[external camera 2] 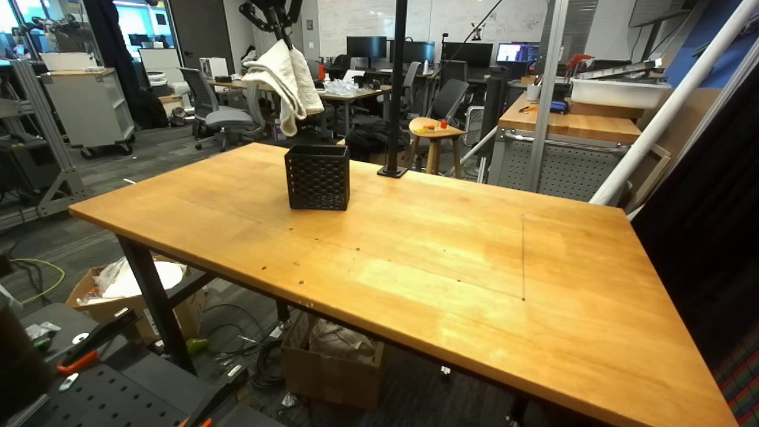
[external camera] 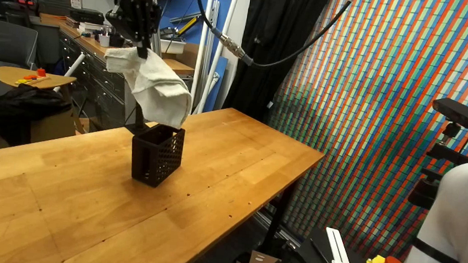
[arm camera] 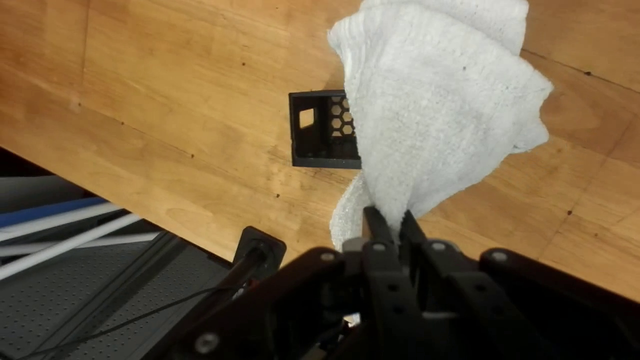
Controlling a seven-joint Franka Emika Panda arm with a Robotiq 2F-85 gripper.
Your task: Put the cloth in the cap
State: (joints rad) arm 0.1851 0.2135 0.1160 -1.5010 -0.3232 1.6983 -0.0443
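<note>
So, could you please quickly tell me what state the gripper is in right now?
Gripper: closed, holding the white cloth, which hangs from its fingertips.

1. The basket (external camera 2: 318, 181) stands on the table (external camera 2: 504, 255).
2. In an exterior view, the cloth (external camera: 157, 86) hangs from the gripper (external camera: 142, 51) at the basket's twelve o'clock.
3. In an exterior view, the pole (external camera 2: 398, 89) stands on the table at the basket's three o'clock; the stool (external camera 2: 439, 134) is beyond the table at two o'clock.
4. In the wrist view, the cloth overlaps the basket's three-o'clock side; the pole's foot is at seven o'clock.
</note>
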